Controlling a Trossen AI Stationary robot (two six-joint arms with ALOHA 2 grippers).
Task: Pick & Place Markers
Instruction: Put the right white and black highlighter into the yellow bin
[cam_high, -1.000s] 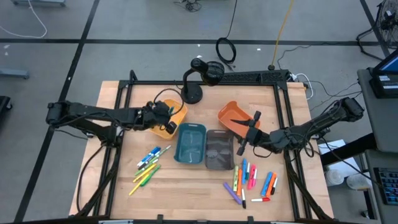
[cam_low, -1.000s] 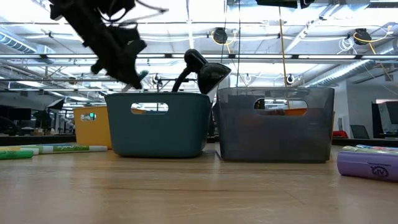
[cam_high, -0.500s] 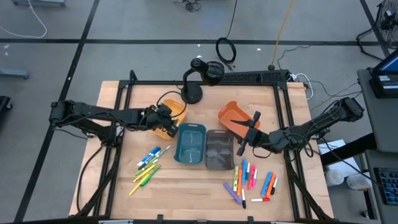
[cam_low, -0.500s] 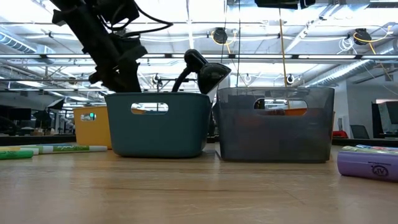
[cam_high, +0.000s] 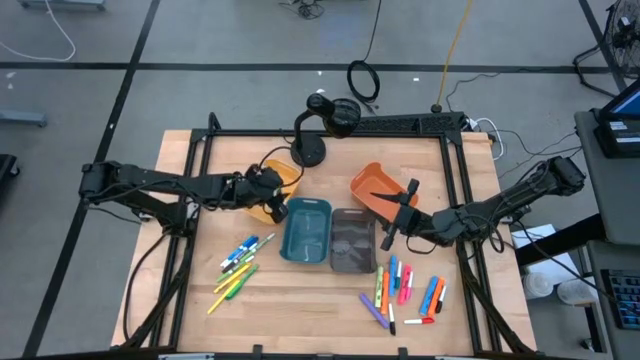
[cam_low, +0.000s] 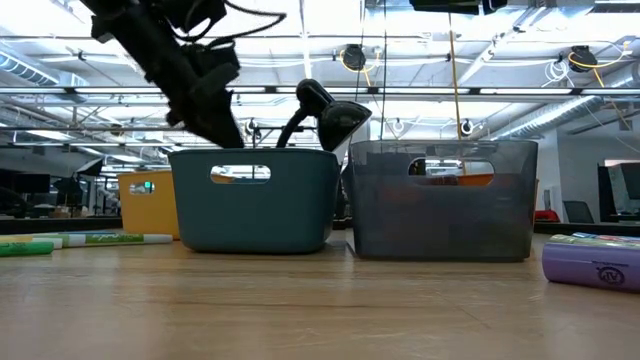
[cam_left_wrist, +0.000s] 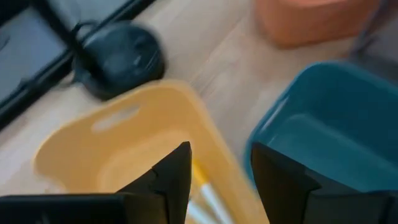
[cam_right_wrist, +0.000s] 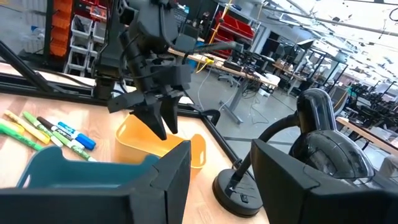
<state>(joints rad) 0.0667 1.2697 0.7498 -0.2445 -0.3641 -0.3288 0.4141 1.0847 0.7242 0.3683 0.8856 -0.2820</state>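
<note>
From above, the left gripper (cam_high: 268, 190) hangs over the yellow bin (cam_high: 282, 180), just beside the teal bin (cam_high: 306, 231). A loose cluster of markers (cam_high: 238, 268) lies on the table (cam_high: 300, 320) on the teal bin's near-left side, their long axes running diagonally; a second cluster of markers (cam_high: 405, 290) lies on its near-right side, past the grey bin (cam_high: 351, 240), mostly pointing front to back. The right gripper (cam_high: 394, 222) waits just beside the orange bin (cam_high: 378, 187).

At table height, the left gripper (cam_low: 215, 125) hovers above and behind the teal bin (cam_low: 255, 200); a few markers (cam_low: 70, 242) lie flat on the wood off to its side.

Past the left wrist, the fingers (cam_left_wrist: 171, 177) stand apart and released, holding nothing, with a yellow marker (cam_left_wrist: 205, 190) lying in the yellow bin (cam_left_wrist: 124, 143) directly below them.

From the right wrist, that arm's own fingers (cam_right_wrist: 165, 180) are spread and empty; the left gripper (cam_right_wrist: 160, 115) shows over the yellow bin (cam_right_wrist: 155, 146).

The next pick likely falls to the left arm: the left cluster is nearer to it.
</note>
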